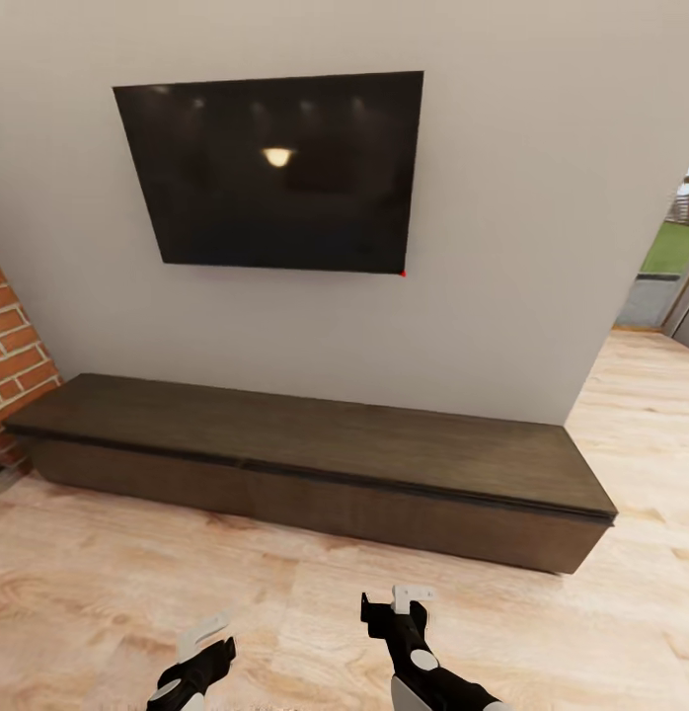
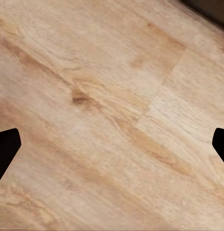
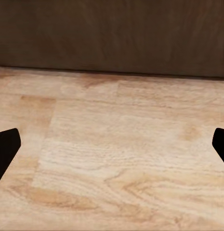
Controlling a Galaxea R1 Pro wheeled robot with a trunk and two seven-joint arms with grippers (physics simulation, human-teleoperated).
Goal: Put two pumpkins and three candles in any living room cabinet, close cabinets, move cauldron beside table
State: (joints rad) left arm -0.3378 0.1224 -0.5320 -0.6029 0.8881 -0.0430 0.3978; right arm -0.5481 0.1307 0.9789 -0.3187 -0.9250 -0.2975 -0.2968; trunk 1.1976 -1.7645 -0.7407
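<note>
Cabinet [image 1: 315, 464] work is the step in hand: the robot stands on the plank floor [image 1: 108, 573] facing the long dark unit, with no pumpkin, candle or cauldron to be seen. Nearest, the left gripper [image 1: 201, 642] and right gripper [image 1: 399, 604] hang low over the floor, both spread wide and holding nothing; in each wrist view the dark fingertips [image 2: 6, 150] sit far apart at the picture's sides. The right wrist view looks across bare boards to the cabinet's front [image 3: 112, 33], which appears shut, its fronts flush along the whole length. Beyond, the cabinet runs along the grey wall from the brick fireplace [image 1: 14, 346] toward a doorway, under the wall TV [image 1: 275, 168]. Next, it seems, the right gripper must reach the top edge of a front and pull it out.
</note>
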